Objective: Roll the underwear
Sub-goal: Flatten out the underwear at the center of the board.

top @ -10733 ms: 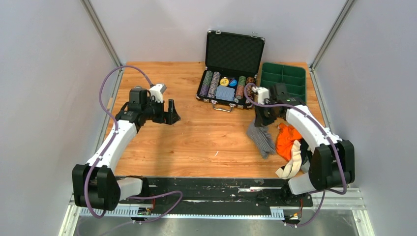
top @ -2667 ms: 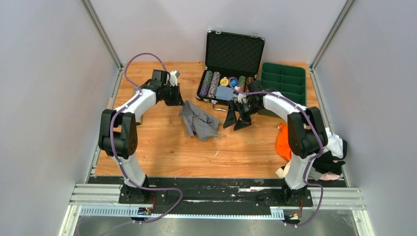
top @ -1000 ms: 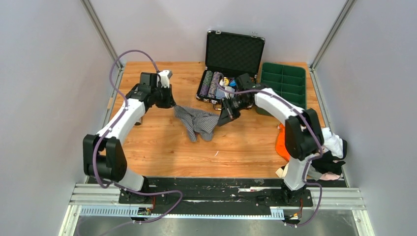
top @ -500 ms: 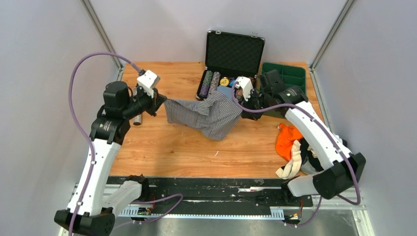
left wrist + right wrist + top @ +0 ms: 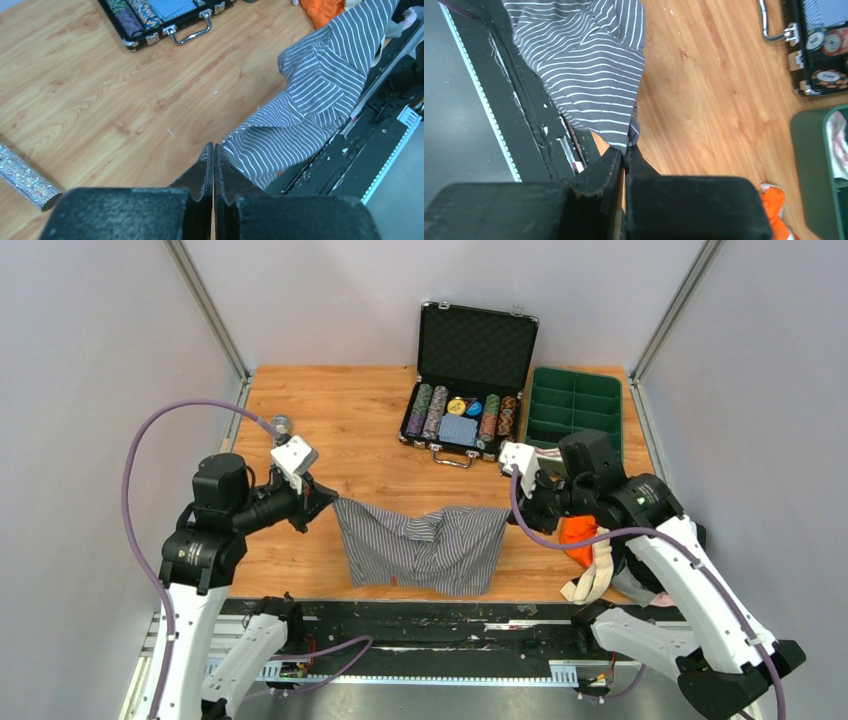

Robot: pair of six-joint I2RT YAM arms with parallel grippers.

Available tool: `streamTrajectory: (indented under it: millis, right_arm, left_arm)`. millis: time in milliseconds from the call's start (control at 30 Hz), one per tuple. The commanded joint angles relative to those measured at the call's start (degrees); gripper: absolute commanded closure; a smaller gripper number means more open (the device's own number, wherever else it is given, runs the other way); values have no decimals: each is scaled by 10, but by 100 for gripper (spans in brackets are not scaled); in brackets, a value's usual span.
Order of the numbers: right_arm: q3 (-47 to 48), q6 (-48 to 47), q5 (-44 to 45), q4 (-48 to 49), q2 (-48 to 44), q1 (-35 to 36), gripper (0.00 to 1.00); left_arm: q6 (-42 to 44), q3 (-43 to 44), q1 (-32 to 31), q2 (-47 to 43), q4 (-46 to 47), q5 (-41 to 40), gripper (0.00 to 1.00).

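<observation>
The grey-and-white pinstriped underwear (image 5: 420,550) hangs spread out between my two grippers above the table's near edge, its lower hem over the black front rail. On its left corner my left gripper (image 5: 325,502) is shut; in the left wrist view the fingertips (image 5: 214,147) meet beside the striped cloth (image 5: 310,95). My right gripper (image 5: 515,510) is shut on the right corner, and the right wrist view shows the cloth (image 5: 584,65) pinched at the fingertips (image 5: 626,150). More underwear lies at the right: an orange piece (image 5: 578,530) and a beige-white one (image 5: 598,570).
An open black poker-chip case (image 5: 465,420) stands at the back centre, with a green compartment tray (image 5: 575,405) to its right. A glittery silver cylinder (image 5: 281,425) lies on the wood at the back left. The black rail (image 5: 430,615) runs along the near edge.
Both arms have drawn back toward the near edge with the striped underwear. The cloth, bunched near the case before, is now higher and spread wide.
</observation>
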Motion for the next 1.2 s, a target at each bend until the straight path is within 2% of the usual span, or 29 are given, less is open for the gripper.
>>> streamTrajectory:
  millis: [0,133,300,367,400,433,467,500,533,633,700,800,900,1067,1167]
  right_arm:
    - [-17,32,-14,37,33,0,100]
    - [-32,18,1,83,96,-22,100]
    - [-12,38,25,148,228,-82,100]
    - [-1,57,74,169,274,-87,94]
    - [4,60,89,173,291,-87,89]
    - [6,64,104,176,304,-86,78]
    - [6,71,127,179,312,-87,60]
    - [4,81,150,186,317,-89,42]
    - [1,90,167,191,316,-93,30]
    - [-4,104,178,193,301,-104,20]
    - [-15,97,166,190,280,-104,21]
    - [-46,62,62,162,251,-102,33]
    - [-85,25,-8,135,237,-75,41]
    - [-143,-59,-11,142,229,-11,51]
    - [-153,-67,-9,158,246,7,53]
  left_arm:
    - [-55,-16,4,44,17,-7,100]
    - [-54,-28,4,147,51,-46,100]
    - [-60,-19,9,333,123,-196,100]
    - [-71,5,12,406,144,-230,81]
    - [-78,32,13,429,140,-237,63]
    - [-82,46,13,467,135,-250,57]
    - [-93,69,13,480,128,-257,38]
    - [-98,76,13,489,128,-266,31]
    - [-105,80,13,487,130,-269,24]
    - [-136,76,13,454,114,-281,15]
    - [-162,61,14,428,92,-255,14]
    - [-209,0,14,391,71,-161,14]
    - [-247,-59,14,389,69,-110,17]
    - [-239,-80,31,458,43,-64,23]
    - [-247,-120,31,461,46,-50,27]
